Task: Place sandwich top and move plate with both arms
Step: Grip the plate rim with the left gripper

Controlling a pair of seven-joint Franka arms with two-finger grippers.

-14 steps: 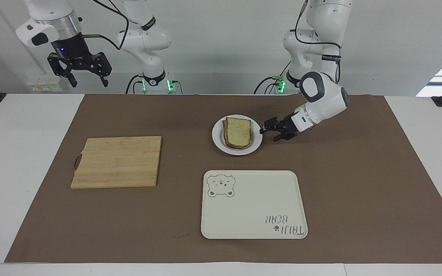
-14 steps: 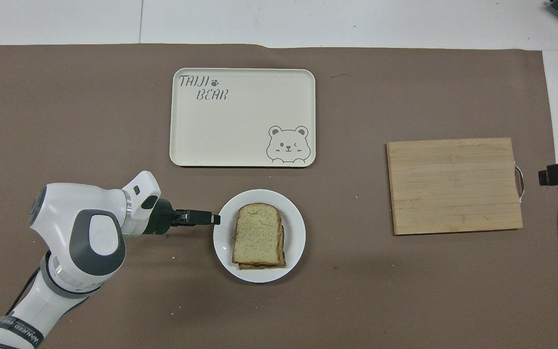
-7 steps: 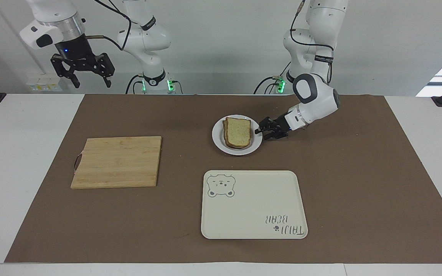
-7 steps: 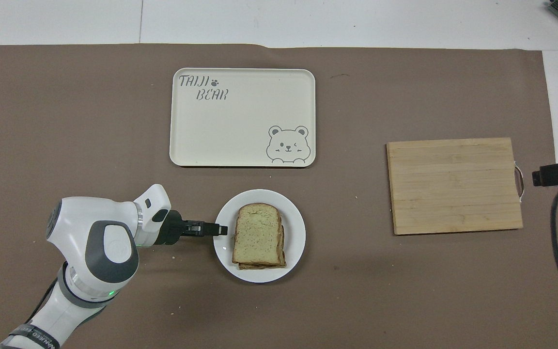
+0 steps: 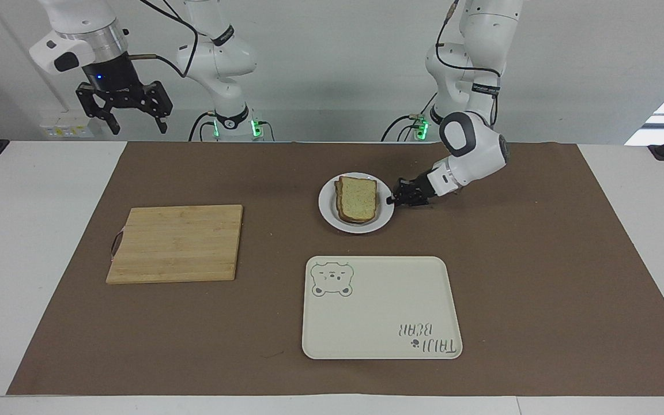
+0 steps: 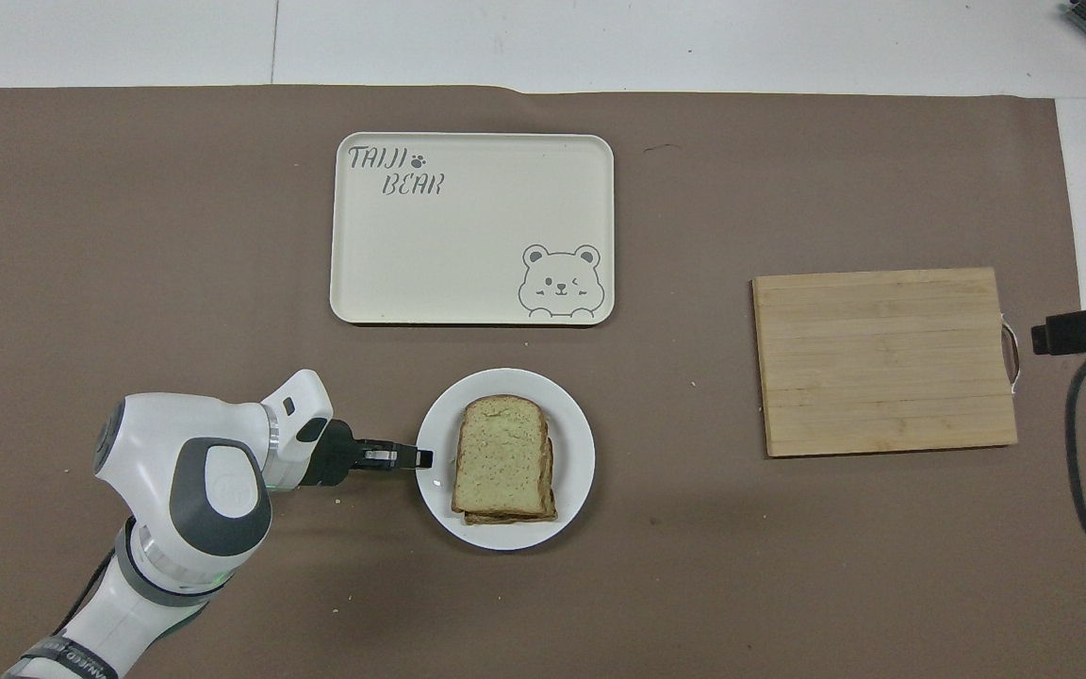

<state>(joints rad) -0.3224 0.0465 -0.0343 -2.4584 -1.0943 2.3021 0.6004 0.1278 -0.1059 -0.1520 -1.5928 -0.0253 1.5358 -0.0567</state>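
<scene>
A small round white plate [image 5: 325,208] sat on the brown mat [image 5: 539,259] covering my bench [image 5: 38,230], and I place everything else by it. On the plate lay the sandwich top [image 5: 358,197], a speckled slice with a brown crust, stacked flat on another slice beneath it. My left end effector [image 5: 392,199] was low at the plate's rim, on the side toward my left arm's end of the bench, its fingers narrowed at the edge; I could not tell whether they had truly clamped the rim. From overhead the same end effector [image 6: 422,458] showed its tips right at the plate's [image 6: 571,415] edge. My right end effector [image 5: 135,123] waited high in the air with fingers spread wide, holding nothing, well away from the plate, toward my right arm's end. A wooden cutting board [image 5: 176,243] lay well apart from the plate toward that same end. A cream tray [image 5: 381,308] with a bear drawing lay farther from me than the plate, near it, not touching.
</scene>
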